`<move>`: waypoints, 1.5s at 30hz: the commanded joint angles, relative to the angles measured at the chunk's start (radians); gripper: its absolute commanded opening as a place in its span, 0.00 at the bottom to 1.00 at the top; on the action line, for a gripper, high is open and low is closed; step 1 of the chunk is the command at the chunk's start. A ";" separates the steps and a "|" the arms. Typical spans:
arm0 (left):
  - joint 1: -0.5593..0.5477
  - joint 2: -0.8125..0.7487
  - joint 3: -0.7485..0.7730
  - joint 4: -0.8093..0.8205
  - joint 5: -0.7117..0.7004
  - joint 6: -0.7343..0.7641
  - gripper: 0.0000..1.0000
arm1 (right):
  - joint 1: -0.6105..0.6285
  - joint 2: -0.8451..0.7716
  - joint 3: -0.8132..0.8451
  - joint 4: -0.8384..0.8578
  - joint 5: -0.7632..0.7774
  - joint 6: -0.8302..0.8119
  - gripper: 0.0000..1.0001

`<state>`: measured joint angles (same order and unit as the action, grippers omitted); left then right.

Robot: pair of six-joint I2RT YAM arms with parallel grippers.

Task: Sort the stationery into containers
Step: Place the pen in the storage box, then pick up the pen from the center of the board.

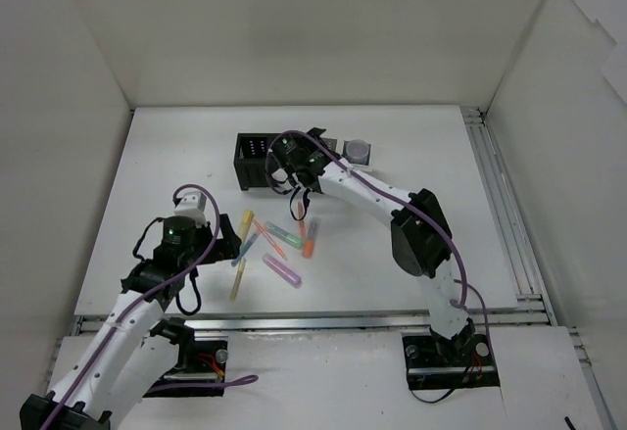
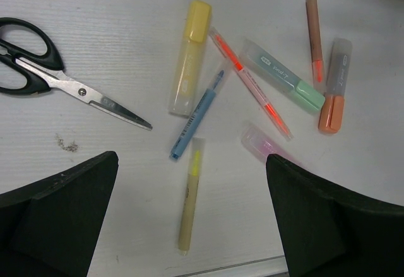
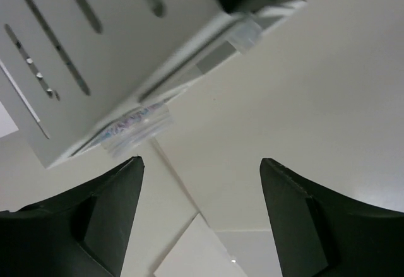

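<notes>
Several markers and pens lie loose on the table between the arms. In the left wrist view I see a yellow marker (image 2: 189, 56), a blue pen (image 2: 199, 116), a thin yellow pen (image 2: 189, 204), a red pen (image 2: 252, 84), a green marker (image 2: 284, 75), an orange marker (image 2: 334, 88), a thin orange pen (image 2: 314, 37) and a pink marker (image 2: 265, 144). My left gripper (image 2: 191, 160) hangs open and empty over the thin yellow pen. The black organiser (image 1: 255, 161) and the white organiser (image 1: 348, 146) stand at the back. My right gripper (image 3: 200, 161) is open and empty beside the white organiser (image 3: 95, 56).
Black-handled scissors (image 2: 63, 81) lie left of the markers. A round grey tape roll (image 1: 360, 148) sits at the white organiser. A clear shiny strip (image 3: 136, 125) shows under the white organiser's edge. White walls enclose the table on three sides.
</notes>
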<state>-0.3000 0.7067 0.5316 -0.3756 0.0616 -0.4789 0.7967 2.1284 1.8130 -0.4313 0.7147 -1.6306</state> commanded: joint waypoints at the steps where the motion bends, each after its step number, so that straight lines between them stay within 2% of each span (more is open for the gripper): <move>1: -0.004 -0.003 0.073 0.023 0.003 0.014 0.99 | 0.021 -0.074 0.121 0.019 0.031 0.030 0.73; 5: -0.004 -0.032 0.067 0.026 0.015 0.011 1.00 | 0.045 -0.174 0.141 0.019 -0.029 0.181 0.79; 7: -0.004 -0.053 0.054 0.032 0.023 0.011 0.99 | 0.059 -0.228 0.119 0.019 -0.081 0.340 0.85; 8: -0.004 -0.059 0.045 0.043 0.030 0.007 1.00 | 0.062 -0.289 0.109 0.019 -0.154 0.415 0.88; 9: -0.004 -0.068 0.042 0.047 0.033 0.002 1.00 | 0.064 -0.321 0.097 0.025 -0.206 0.596 0.90; 11: -0.004 -0.075 0.039 0.060 0.050 0.000 0.99 | 0.062 -0.421 0.036 0.038 -0.349 0.798 0.92; 12: -0.004 -0.072 0.039 0.061 0.055 -0.003 1.00 | 0.065 -0.451 -0.053 0.099 -0.388 0.995 0.96; 13: -0.004 -0.069 0.041 0.064 0.063 -0.001 0.99 | 0.065 -0.508 -0.107 0.133 -0.452 1.085 0.97; 14: -0.004 -0.062 0.044 0.066 0.069 0.002 1.00 | 0.064 -0.533 -0.154 0.175 -0.480 1.249 0.97; 16: -0.004 -0.055 0.047 0.070 0.081 0.005 0.99 | 0.073 -0.564 -0.291 0.275 -0.459 1.418 0.97; 17: -0.004 -0.049 0.048 0.069 0.084 0.008 1.00 | 0.073 -0.559 -0.313 0.284 -0.439 1.499 0.96; 18: -0.004 -0.041 0.050 0.070 0.089 0.011 1.00 | 0.079 -0.555 -0.349 0.281 -0.407 1.664 0.95; 20: -0.004 -0.030 0.053 0.072 0.102 0.013 1.00 | 0.082 -0.529 -0.385 0.279 -0.366 1.791 0.94; 24: -0.004 -0.024 0.051 0.070 0.115 0.017 0.99 | 0.084 -0.478 -0.437 0.276 -0.379 1.942 0.93; 26: -0.004 -0.027 0.048 0.067 0.115 0.017 0.99 | 0.084 -0.427 -0.426 0.273 -0.371 1.989 0.96; 29: -0.004 -0.030 0.045 0.066 0.109 0.014 0.99 | 0.084 -0.349 -0.396 0.273 -0.403 2.019 0.98; 35: -0.004 -0.049 0.041 0.056 0.092 0.011 1.00 | 0.079 -0.226 -0.342 0.273 -0.374 2.097 0.97; 41: -0.004 -0.053 0.038 0.061 0.075 0.002 0.99 | 0.082 -0.081 -0.281 0.276 -0.376 2.105 0.85; 42: -0.004 -0.052 0.038 0.061 0.072 -0.001 1.00 | 0.079 -0.068 -0.274 0.276 -0.373 2.105 0.80; 43: -0.004 -0.049 0.038 0.060 0.069 -0.001 1.00 | 0.079 -0.059 -0.262 0.276 -0.371 2.102 0.69; 45: -0.004 -0.043 0.042 0.061 0.061 -0.003 0.99 | 0.081 -0.044 -0.258 0.278 -0.370 2.106 0.58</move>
<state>-0.3000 0.6529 0.5392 -0.3622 0.1444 -0.4759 0.8730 2.0918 1.5021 -0.1749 0.3126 0.4461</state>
